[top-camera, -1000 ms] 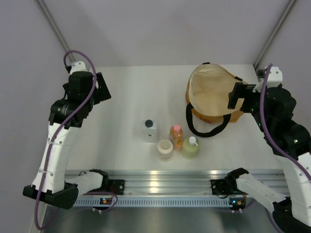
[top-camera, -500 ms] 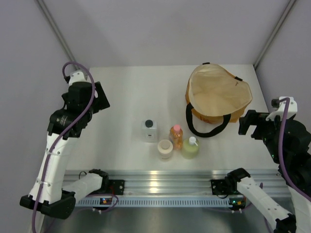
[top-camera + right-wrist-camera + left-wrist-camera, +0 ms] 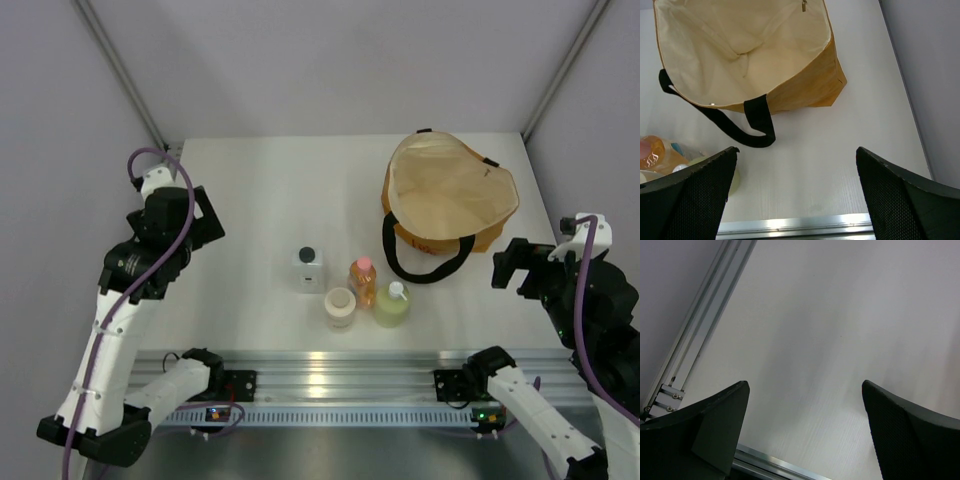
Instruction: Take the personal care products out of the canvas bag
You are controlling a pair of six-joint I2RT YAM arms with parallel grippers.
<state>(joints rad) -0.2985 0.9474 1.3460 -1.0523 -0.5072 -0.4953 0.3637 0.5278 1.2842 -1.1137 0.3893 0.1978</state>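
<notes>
The left gripper [image 3: 805,385] has its jaws spread wide, the dark fingers [image 3: 715,425] at the lower corners. White tabletop [image 3: 840,315] fills the gap between them and the space beyond. Beyond the left jaw, an aluminium rail [image 3: 702,315] runs diagonally, ending in a small screwed bracket [image 3: 662,395], with a grey-lilac wall [image 3: 665,280] outside it. A metal strip [image 3: 775,465] crosses low between the jaws.

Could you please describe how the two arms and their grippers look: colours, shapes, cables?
The left arm and the right arm have white link covers with black joint housings. A purple cable runs along each arm and loops near the wrist. The left gripper and the right gripper each have two black wedge-shaped fingers with a fine mesh texture.
</notes>
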